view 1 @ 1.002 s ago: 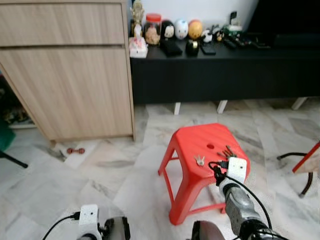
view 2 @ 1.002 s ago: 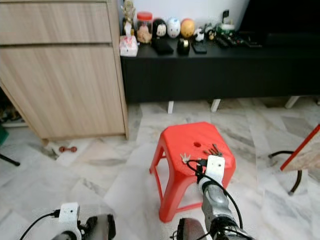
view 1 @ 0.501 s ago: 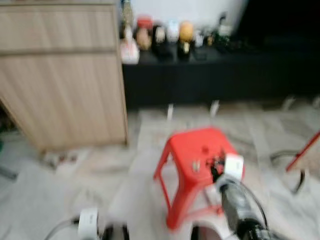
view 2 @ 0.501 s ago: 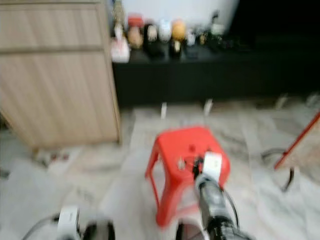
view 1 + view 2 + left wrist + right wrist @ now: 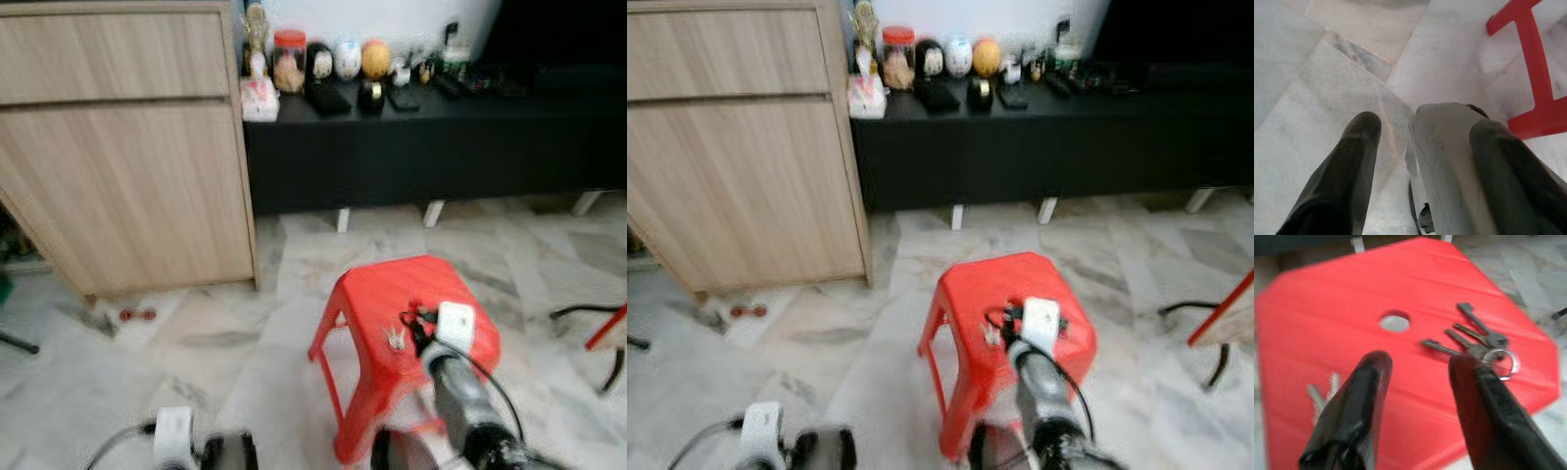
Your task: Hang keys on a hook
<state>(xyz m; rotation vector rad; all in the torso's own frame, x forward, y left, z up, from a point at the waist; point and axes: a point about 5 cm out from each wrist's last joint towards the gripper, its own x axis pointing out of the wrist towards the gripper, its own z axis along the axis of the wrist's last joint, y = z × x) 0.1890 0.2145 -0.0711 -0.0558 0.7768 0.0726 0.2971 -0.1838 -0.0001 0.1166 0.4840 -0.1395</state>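
While the right tool (image 5: 1415, 377) hovers fingers apart above the red stool (image 5: 1327, 308), it should straddle the keys (image 5: 1481, 345) near their ring.

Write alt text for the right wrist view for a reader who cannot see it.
The right gripper hangs open above a red plastic stool, its two black fingers apart. A bunch of keys on a ring lies on the seat beside one finger, near a round hole, and a second, paler set of keys lies by the other finger.
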